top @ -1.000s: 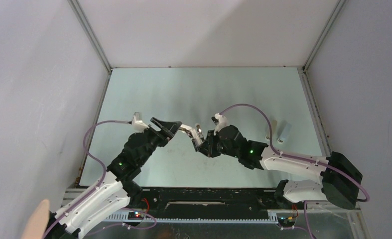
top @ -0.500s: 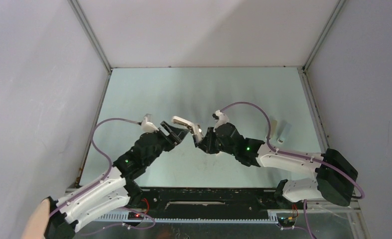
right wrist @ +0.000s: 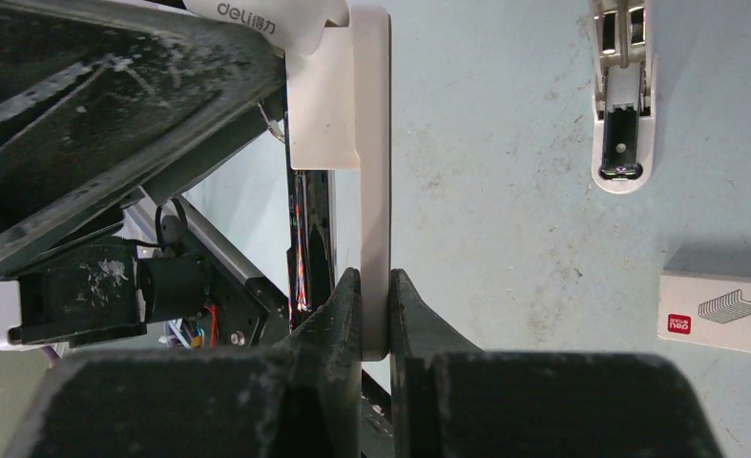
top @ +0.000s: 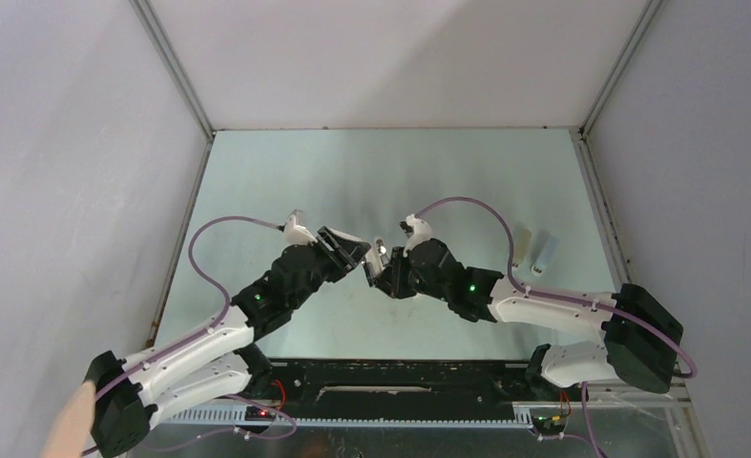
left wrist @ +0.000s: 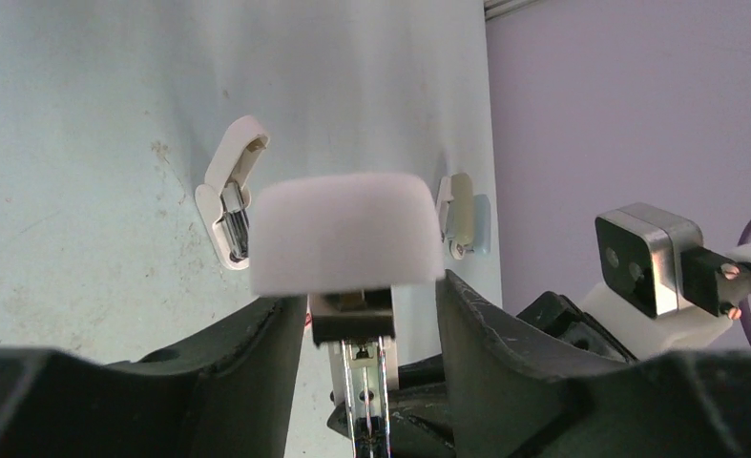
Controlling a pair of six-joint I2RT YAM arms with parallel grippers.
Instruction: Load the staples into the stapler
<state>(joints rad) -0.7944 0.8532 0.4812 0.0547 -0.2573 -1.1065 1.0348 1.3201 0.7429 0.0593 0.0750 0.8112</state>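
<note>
High rear overview, close wrist views, held stapler (left wrist: 347,234)

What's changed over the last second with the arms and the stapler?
The left gripper pushed right, closing on the right gripper, which barely shifted. The stapler between them, stretched out longer before, now looks short and tucked in. The right gripper kept its hold; the left is still closing. The beige block and pale blue-grey block by the right edge stayed put.

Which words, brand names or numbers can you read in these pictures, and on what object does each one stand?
"deli": on the white stapler gripped by the right pincer, seen in the right wrist view.
Staples box: a red logo and small print beside a drawing of staples, too small to read.
Top and left wrist views: no readable text.
</note>
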